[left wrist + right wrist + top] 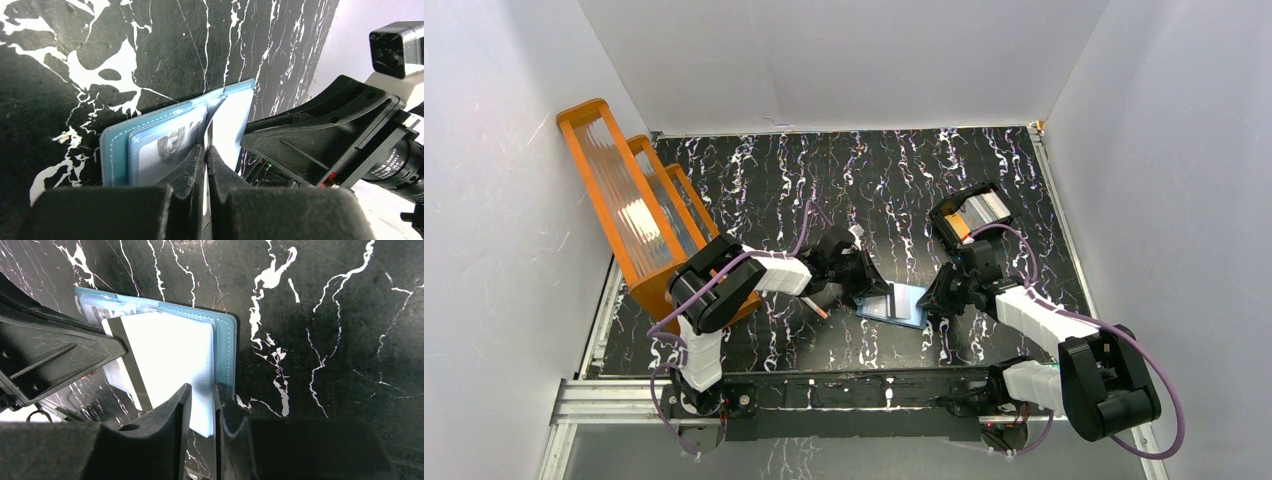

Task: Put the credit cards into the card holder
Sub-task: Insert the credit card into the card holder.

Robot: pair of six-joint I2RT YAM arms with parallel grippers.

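The teal card holder (902, 305) lies open on the black marbled table between both grippers. My left gripper (207, 147) is shut on a white credit card (165, 355) with a dark stripe. The card lies nearly flat over the holder's light-blue inner leaves (231, 125). A grey printed card (162, 150) sits in a clear pocket of the card holder (114, 155). My right gripper (202, 387) is part open around the clear pocket leaves at the near edge of the card holder (225, 340). More credit cards (984, 208) lie in a black tray.
The black tray (944, 222) stands behind the right gripper (936, 298). A big orange ribbed rack (639, 215) fills the left side by the left arm. A thin pink-brown stick (821, 310) lies just left of the left gripper (871, 288). White walls enclose the table.
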